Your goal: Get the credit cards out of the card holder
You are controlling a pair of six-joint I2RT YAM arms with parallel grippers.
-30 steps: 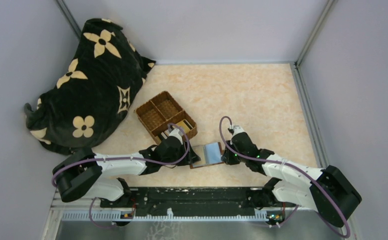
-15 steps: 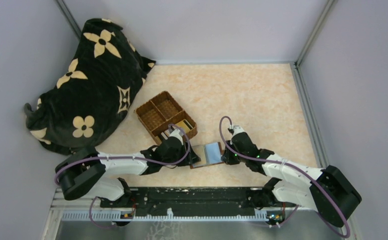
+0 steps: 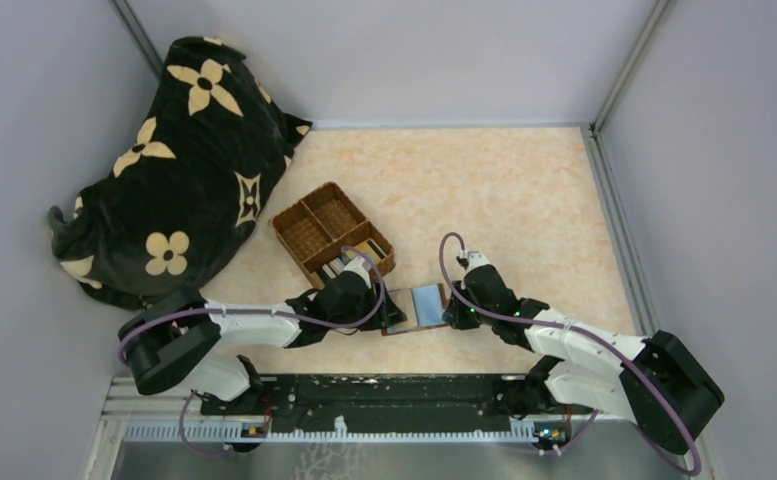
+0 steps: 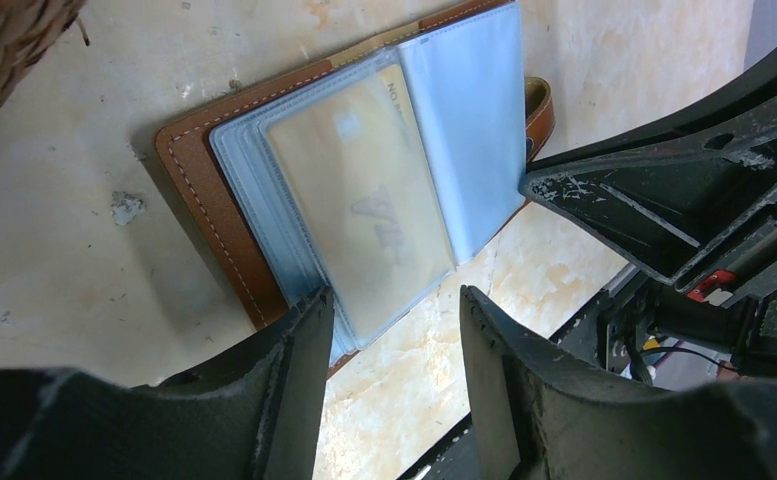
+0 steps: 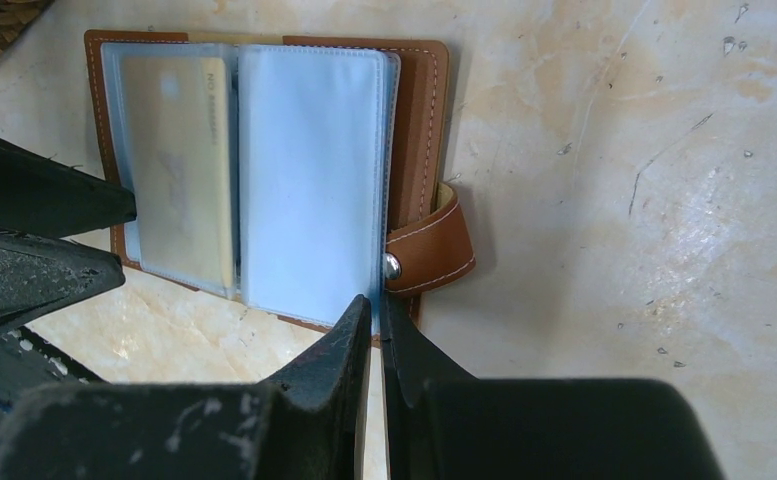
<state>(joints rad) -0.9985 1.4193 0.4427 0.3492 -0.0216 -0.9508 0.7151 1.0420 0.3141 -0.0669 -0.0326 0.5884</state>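
The top view is showing the card holder [image 3: 419, 305] lying open on the table [image 3: 524, 200] between both arms, just beside the wicker basket [image 3: 299, 203]. Only the wrist views are revealing a gold-tan credit card [image 4: 364, 200] sitting inside its clear sleeve. The jaws of the left gripper [image 4: 394, 310] are standing released astride that card's end. The jaws of the right gripper [image 5: 379, 305] are pinching the grey-blue sleeve's edge. The card's print is showing too blurred to read.
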